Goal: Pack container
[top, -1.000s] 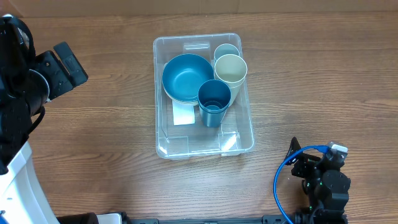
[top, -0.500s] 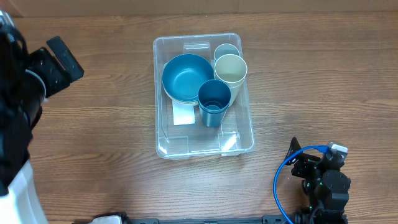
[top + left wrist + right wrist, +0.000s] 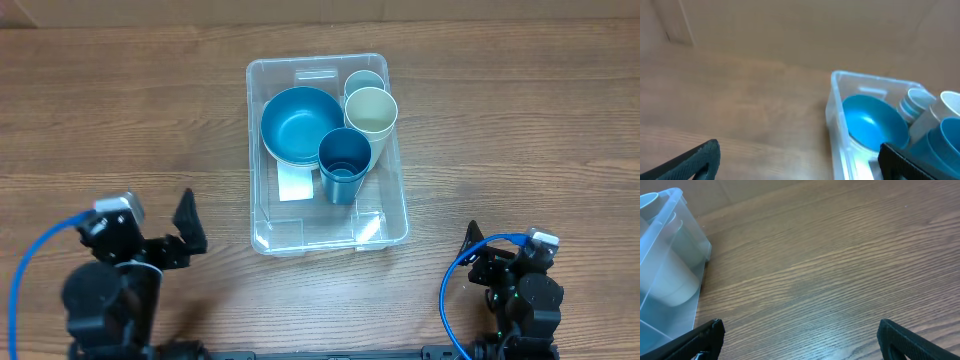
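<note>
The clear plastic container stands in the middle of the table, with a white label on its bottom. It holds a blue bowl, a dark blue cup, a cream cup and a pale blue cup. My left gripper is open and empty at the front left, apart from the container. In the left wrist view the gripper faces the container and the bowl. My right gripper is open and empty at the front right. In its wrist view the container's corner is at the left.
Blue cables run along both arms. Bare wooden table lies on both sides of the container. A brown wall or box lies beyond the table's far edge.
My left arm has come down from a raised spot at the far left edge to the front left of the table. The right arm and the container's contents have not moved.
</note>
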Motion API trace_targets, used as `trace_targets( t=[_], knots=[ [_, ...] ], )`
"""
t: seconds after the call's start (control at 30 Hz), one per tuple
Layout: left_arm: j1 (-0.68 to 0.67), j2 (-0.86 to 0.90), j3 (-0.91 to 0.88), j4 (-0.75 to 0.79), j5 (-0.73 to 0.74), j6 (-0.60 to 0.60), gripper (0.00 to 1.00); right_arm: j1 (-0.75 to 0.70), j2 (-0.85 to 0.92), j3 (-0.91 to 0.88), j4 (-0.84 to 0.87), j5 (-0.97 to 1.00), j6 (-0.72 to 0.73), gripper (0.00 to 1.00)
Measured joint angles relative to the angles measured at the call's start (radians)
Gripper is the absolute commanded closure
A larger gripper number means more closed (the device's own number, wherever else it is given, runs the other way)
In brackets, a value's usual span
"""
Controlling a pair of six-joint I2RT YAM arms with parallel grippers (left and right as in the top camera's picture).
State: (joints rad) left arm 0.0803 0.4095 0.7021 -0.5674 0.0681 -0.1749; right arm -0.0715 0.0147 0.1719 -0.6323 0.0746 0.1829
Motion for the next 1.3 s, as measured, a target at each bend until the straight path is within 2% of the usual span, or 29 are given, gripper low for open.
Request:
trace_targets(
  t=[0.17, 0.3, 0.5, 1.3],
  knots=[
    [0.000, -0.240, -0.315, 0.104, 0.057, 0.056, 0.00, 0.000, 0.000, 0.000, 0.000, 0.000, -0.001, 0.00],
    [0.000, -0.370, -0.461, 0.126, 0.077, 0.070, 0.00, 0.000, 0.000, 0.000, 0.000, 0.000, 0.000, 0.00],
    [0.000, -0.392, -0.575, 0.217, 0.105, 0.075, 0.00, 0.000, 0.000, 0.000, 0.000, 0.000, 0.000, 0.00],
    [0.000, -0.392, -0.598, 0.254, 0.123, 0.075, 0.00, 0.000, 0.000, 0.000, 0.000, 0.000, 0.000, 0.00]
  ],
)
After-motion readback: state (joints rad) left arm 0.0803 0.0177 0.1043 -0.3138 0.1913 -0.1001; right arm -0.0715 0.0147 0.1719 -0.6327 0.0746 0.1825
